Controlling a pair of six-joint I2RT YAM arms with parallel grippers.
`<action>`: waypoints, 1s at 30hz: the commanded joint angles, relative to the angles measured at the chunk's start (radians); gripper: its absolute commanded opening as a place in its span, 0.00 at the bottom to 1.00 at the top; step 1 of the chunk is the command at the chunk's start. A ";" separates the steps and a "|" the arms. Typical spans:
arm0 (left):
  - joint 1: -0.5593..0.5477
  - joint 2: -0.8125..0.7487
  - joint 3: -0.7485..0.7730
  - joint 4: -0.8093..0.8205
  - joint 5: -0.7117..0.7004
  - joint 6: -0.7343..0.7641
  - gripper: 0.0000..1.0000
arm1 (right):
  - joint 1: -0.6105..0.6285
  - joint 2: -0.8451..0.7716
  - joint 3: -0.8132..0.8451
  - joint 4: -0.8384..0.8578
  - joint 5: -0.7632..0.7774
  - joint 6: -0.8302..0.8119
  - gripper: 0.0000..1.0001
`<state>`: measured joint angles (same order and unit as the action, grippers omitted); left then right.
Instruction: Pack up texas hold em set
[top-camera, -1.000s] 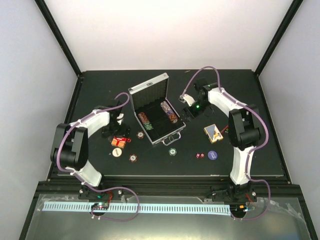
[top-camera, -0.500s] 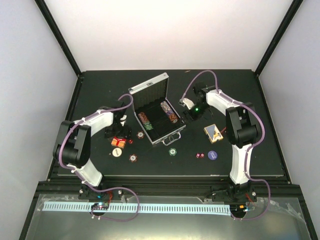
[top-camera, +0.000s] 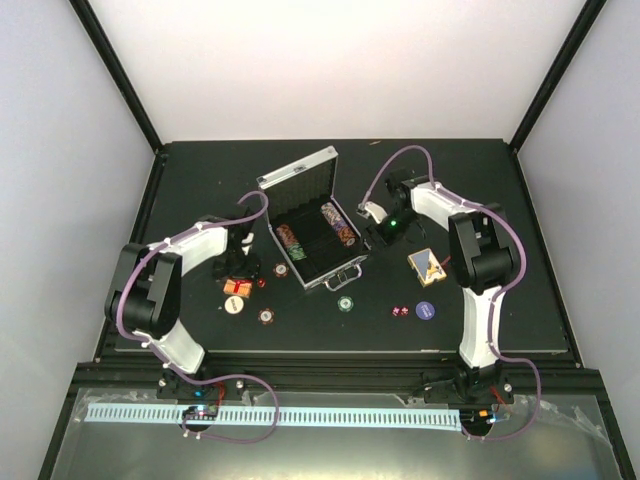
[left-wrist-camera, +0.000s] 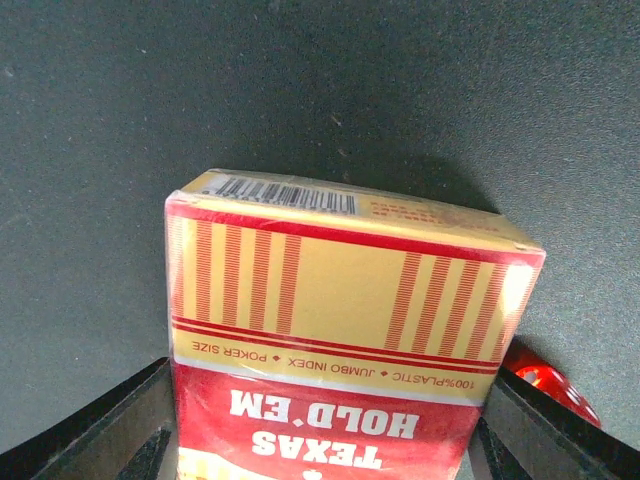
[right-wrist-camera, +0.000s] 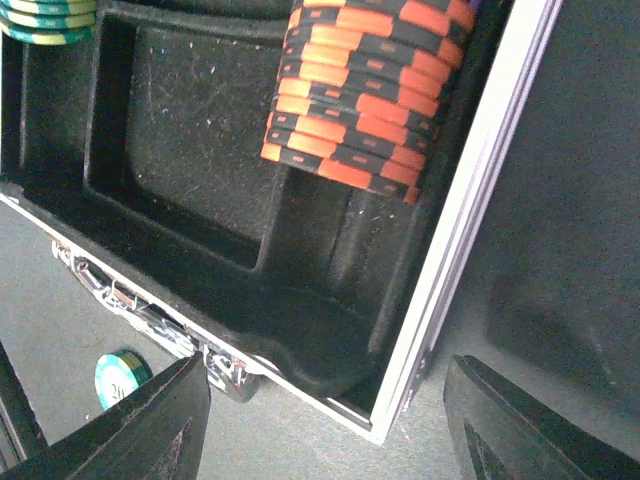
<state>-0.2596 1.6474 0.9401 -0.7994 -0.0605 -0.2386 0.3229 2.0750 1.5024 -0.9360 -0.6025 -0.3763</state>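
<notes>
Left claw (left-wrist-camera: 328, 405) has edged over the red-and-gold cardboard card box (left-wrist-camera: 340, 270), flanking it, whether gripping I cannot tell; right claw (right-wrist-camera: 325, 400) hangs released over the ribbed silver aluminium briefcase (top-camera: 298, 175), lid open.

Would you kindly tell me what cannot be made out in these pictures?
Left wrist view: the card box runs off the bottom edge; whether the left pincer touches it is unclear.
Right wrist view: the orange chip stack is cut by the top edge.
Top view: the dice are too small to read.
</notes>
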 joint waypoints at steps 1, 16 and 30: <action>-0.009 -0.005 -0.020 -0.017 0.008 -0.017 0.75 | -0.004 0.010 -0.021 -0.009 -0.060 -0.042 0.67; -0.024 -0.141 -0.018 -0.060 0.023 -0.074 0.61 | 0.026 -0.013 -0.069 -0.023 -0.108 -0.072 0.65; -0.180 -0.344 0.087 0.035 0.211 0.054 0.60 | 0.037 -0.147 -0.185 -0.023 -0.121 -0.112 0.66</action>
<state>-0.3630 1.3518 0.9409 -0.8604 0.0315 -0.2905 0.3607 2.0304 1.3491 -0.9493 -0.6853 -0.4564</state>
